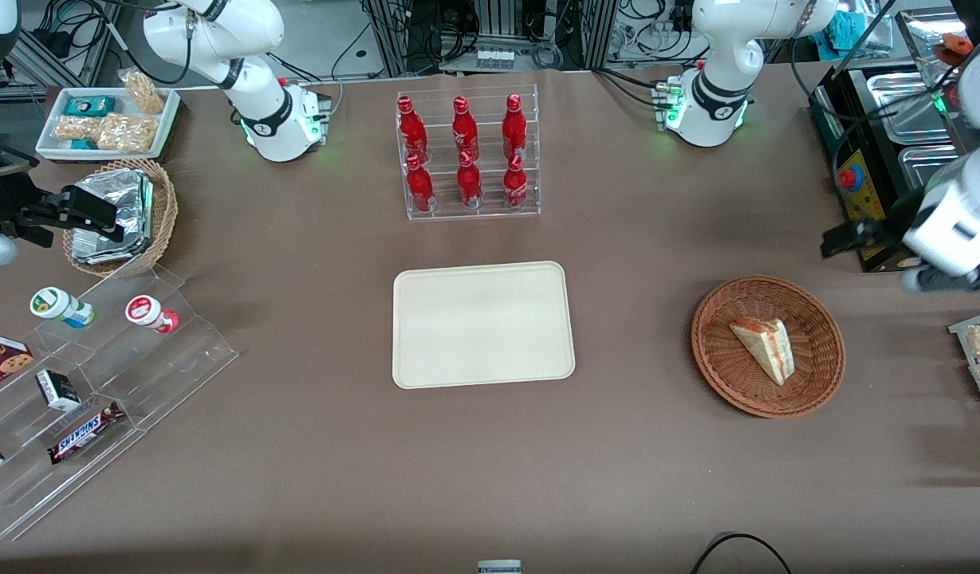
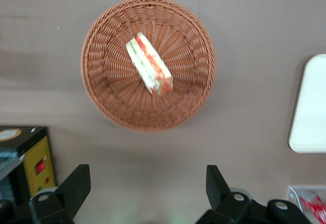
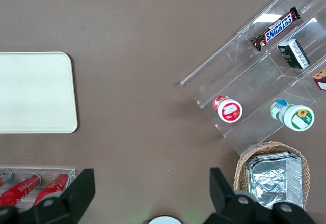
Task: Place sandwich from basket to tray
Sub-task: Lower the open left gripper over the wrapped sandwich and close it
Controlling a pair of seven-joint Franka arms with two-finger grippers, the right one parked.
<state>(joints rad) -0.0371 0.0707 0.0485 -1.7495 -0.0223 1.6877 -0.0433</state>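
the gripper (image 2: 140,193) is hovering above the table, its fingers (image 2: 76,183) spread wide and empty, with the sandwich (image 2: 149,64) lying ahead of them in the basket (image 2: 102,89). it looks light and squashy, so pinching gently across its flat bread faces seems wisest before moving to the tray (image 2: 310,107).

"SNICKERS" on the candy bar (image 1: 85,431) (image 3: 274,28) in the clear acrylic stand (image 1: 123,399).

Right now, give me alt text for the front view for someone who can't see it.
A sandwich wedge lies in a shallow reddish-brown basket toward the working arm's end of a brown table, with an empty cream tray at the centre. The left arm's open hand hovers above the table beside the basket, holding nothing.
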